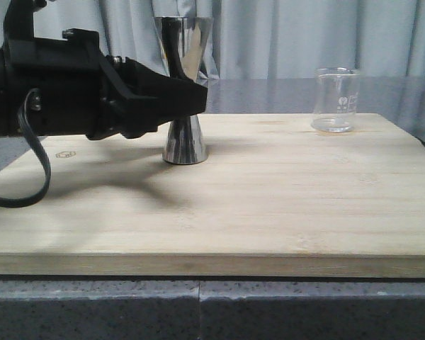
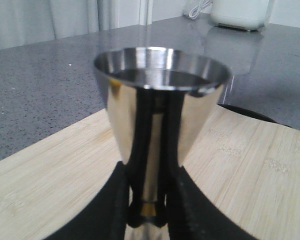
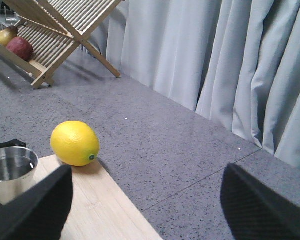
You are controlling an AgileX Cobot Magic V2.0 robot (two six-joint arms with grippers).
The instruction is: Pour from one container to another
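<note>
The steel hourglass jigger stands upright on the wooden board, left of centre. My left gripper reaches in from the left and is shut on its narrow waist. In the left wrist view the black fingers press both sides of the gold-banded waist, with the jigger's cup rising above them. The clear glass beaker stands at the board's far right, apart from both grippers. My right gripper is open over the board's edge and holds nothing. The jigger's rim shows beside it.
A yellow lemon lies on the board's corner. A wooden dish rack holding fruit stands further off on the grey counter. Curtains hang behind. A white appliance sits at the counter's far side.
</note>
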